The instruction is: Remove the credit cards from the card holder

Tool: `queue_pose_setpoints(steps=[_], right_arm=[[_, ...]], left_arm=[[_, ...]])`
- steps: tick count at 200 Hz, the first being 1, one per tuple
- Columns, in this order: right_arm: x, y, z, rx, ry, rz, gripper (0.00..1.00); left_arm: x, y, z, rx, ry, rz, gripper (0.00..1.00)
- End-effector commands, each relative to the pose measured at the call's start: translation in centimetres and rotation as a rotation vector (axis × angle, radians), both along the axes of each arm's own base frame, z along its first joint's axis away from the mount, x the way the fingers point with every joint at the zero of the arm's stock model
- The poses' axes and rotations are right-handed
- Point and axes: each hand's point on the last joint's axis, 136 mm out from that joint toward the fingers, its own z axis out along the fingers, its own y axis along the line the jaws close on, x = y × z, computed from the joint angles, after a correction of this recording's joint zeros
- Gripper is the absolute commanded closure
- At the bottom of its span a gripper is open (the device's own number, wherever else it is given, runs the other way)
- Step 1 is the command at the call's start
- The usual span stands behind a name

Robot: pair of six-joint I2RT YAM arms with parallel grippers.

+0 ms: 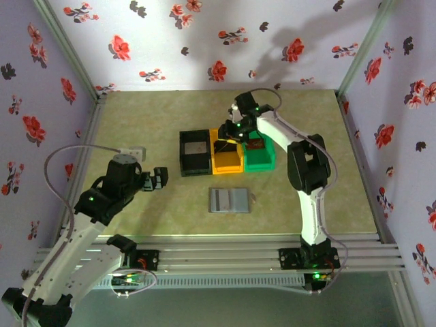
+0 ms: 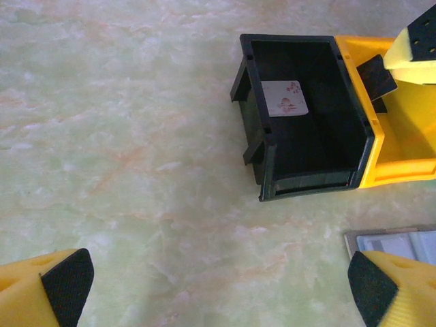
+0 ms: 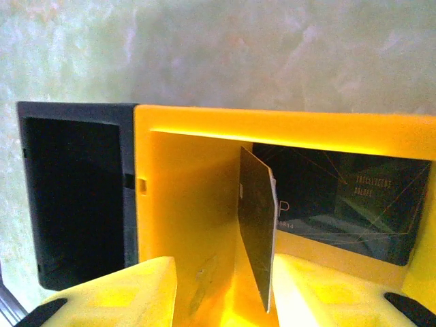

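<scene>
We find the right gripper (image 3: 221, 296) above the orange bin (image 3: 184, 204), jaws parted around a dark credit card (image 3: 257, 231) standing on edge, while the grey card holder (image 1: 229, 201) lies nearer us, long axis left-right, closer to the right gripper than to our wide-spread left gripper (image 2: 218, 293).

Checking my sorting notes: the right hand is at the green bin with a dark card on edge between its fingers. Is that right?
Not quite: the bin is orange, not green. The right wrist view shows the right hand at the orange bin with a dark card on edge between its fingers.
</scene>
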Motion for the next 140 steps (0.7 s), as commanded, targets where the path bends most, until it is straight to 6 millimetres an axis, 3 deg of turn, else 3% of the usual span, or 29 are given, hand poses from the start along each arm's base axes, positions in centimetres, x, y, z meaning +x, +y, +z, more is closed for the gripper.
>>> queue_pose_setpoints(steps=[1, 47, 84, 113, 140], right_arm=[[0.8, -0.7, 4.7, 0.013, -0.085, -0.026, 0.57], [0.5, -1.4, 8.8, 0.020, -0.160, -0.043, 0.56], [-1.8, -2.7, 12.8, 0.039, -0.242, -0.059, 0.57], [-5.6, -3.9, 13.4, 0.065, -0.269, -0.070, 0.58], [-10.1, -4.6, 11.5, 0.050, -0.261, -0.071, 0.57]], left_arm=[[0.2, 0.7, 0.6, 0.027, -0.020, 0.016, 0.00], [0.2, 0.7, 0.5, 0.029, -0.017, 0.017, 0.00], [0.2, 0.6, 0.4, 0.032, -0.008, 0.013, 0.00], [0.1, 0.1, 0.4, 0.024, 0.009, -0.014, 0.00], [-0.3, -1.1, -0.1, -0.008, 0.052, -0.063, 0.00]])
